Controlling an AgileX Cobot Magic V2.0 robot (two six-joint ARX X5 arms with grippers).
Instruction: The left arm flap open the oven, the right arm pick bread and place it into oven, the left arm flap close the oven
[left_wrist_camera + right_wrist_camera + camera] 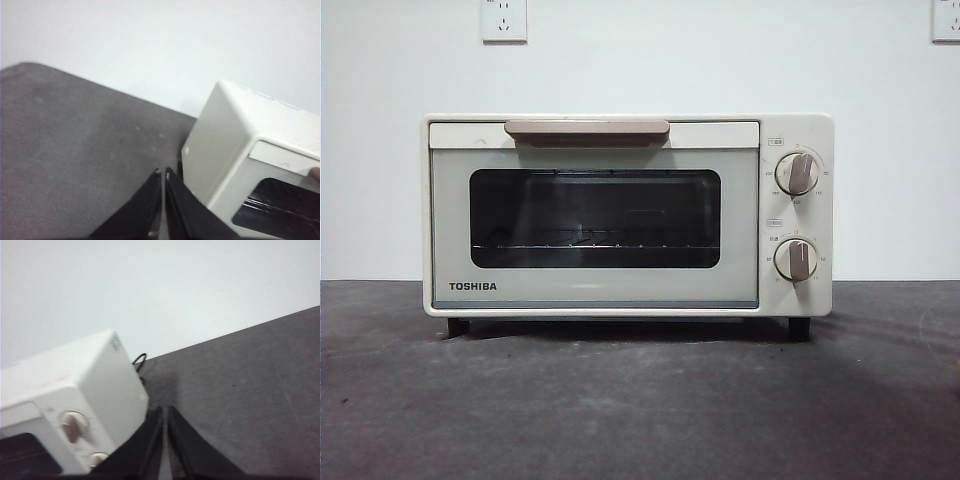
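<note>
Only the two grippers show, each in its own wrist view; front view has no robot part. Left gripper (163, 172): two matte black wedge-shaped jaws, broad at lower edge of frame, tapering to narrow tips, thin pale slit between them. Right gripper (164, 410): same black tapered pair, smooth flat faces, thin light line down the middle. No screws, cables or markings visible on either; both slightly blurred.

"TOSHIBA" stands on the oven (620, 215) door's lower left corner.
</note>
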